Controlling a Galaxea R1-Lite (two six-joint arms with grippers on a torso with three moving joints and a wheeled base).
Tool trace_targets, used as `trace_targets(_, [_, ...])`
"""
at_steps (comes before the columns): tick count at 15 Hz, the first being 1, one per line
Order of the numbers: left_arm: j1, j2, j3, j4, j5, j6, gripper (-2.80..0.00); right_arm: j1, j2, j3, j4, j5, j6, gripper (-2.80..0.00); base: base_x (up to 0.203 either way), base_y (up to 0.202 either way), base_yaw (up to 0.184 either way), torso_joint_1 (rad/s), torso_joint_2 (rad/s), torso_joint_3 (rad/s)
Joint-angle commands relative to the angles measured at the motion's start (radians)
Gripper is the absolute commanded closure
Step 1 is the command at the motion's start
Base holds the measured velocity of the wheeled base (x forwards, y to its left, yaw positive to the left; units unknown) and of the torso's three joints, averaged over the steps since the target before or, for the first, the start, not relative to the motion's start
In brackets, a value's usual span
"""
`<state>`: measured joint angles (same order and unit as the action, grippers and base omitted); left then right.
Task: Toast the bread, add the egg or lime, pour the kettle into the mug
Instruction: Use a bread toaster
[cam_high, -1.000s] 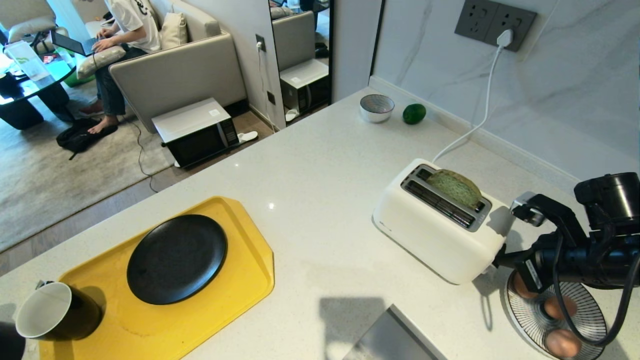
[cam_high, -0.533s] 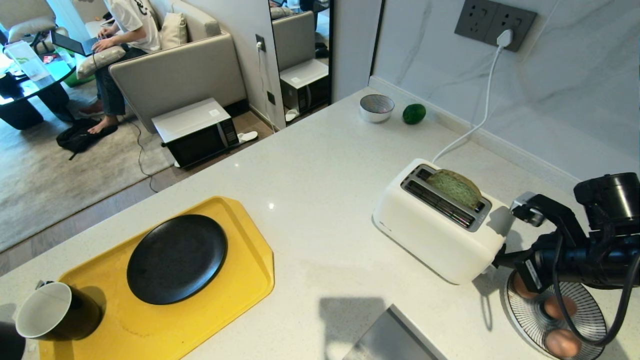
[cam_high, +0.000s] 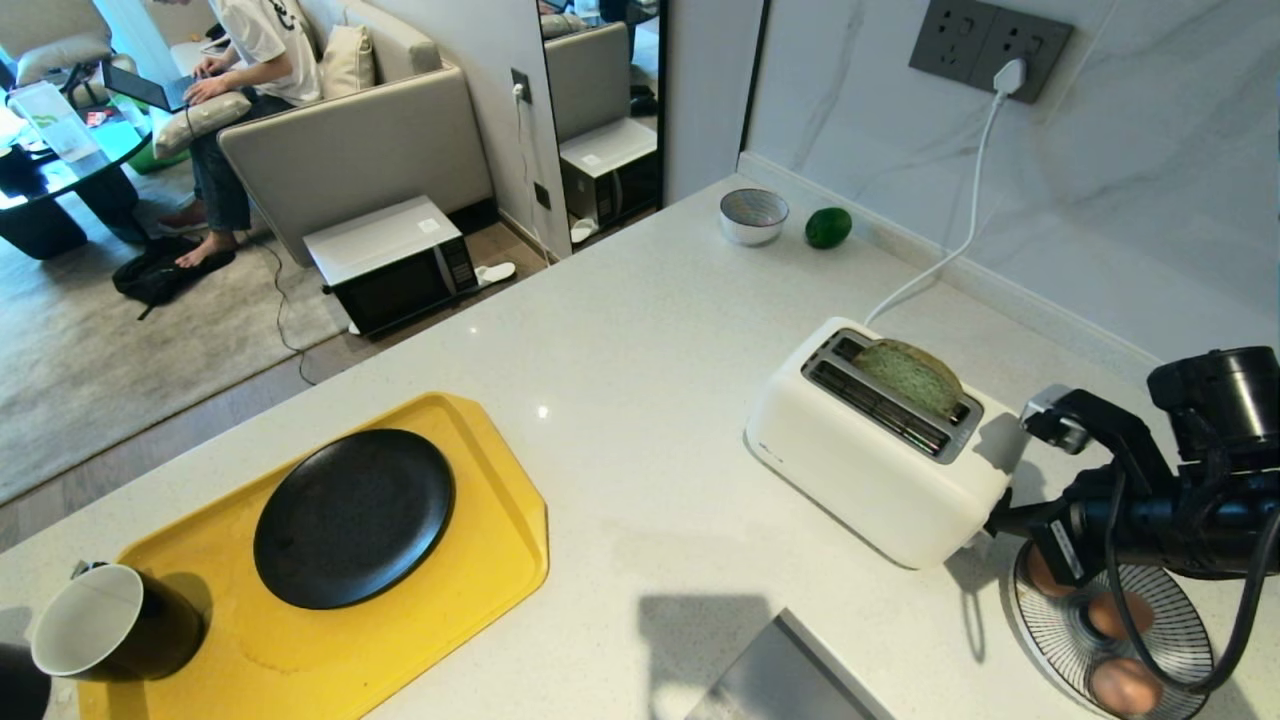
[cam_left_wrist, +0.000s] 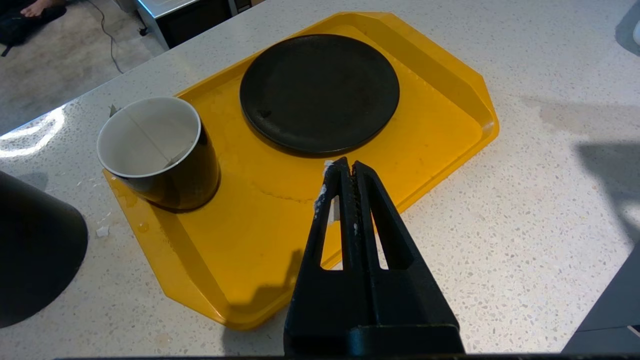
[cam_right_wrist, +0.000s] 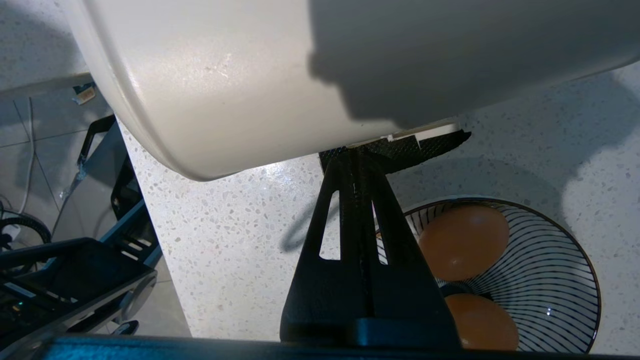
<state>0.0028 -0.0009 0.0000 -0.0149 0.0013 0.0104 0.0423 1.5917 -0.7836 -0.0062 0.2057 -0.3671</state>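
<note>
The pale green bread stands in the far slot of the white toaster, its top sticking out. My right gripper is shut and empty, its tips against a black textured tab low on the toaster's right end. Brown eggs lie in a striped bowl just below that arm. The dark green lime sits by the back wall. The black mug, white inside, stands on the yellow tray's left corner. The black kettle shows only in part beside it. My left gripper hangs shut and empty over the tray's near edge.
A black plate lies on the tray. A small grey bowl stands left of the lime. The toaster's white cord runs up to a wall socket. The counter edge runs along the left, where a person sits on a sofa beyond it.
</note>
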Motion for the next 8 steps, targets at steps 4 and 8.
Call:
trace_targets(4, [0.000, 0.001, 0.000, 0.000, 0.000, 0.000, 0.00, 0.001, 0.002, 0.001, 0.000, 0.001, -0.003, 0.00, 0.000, 0.000, 0.000, 0.000, 0.00, 0.000])
trace_targets(8, [0.001, 0.001, 0.000, 0.000, 0.000, 0.000, 0.00, 0.001, 0.001, 0.003, 0.000, 0.001, -0.003, 0.00, 0.000, 0.000, 0.000, 0.000, 0.00, 0.000])
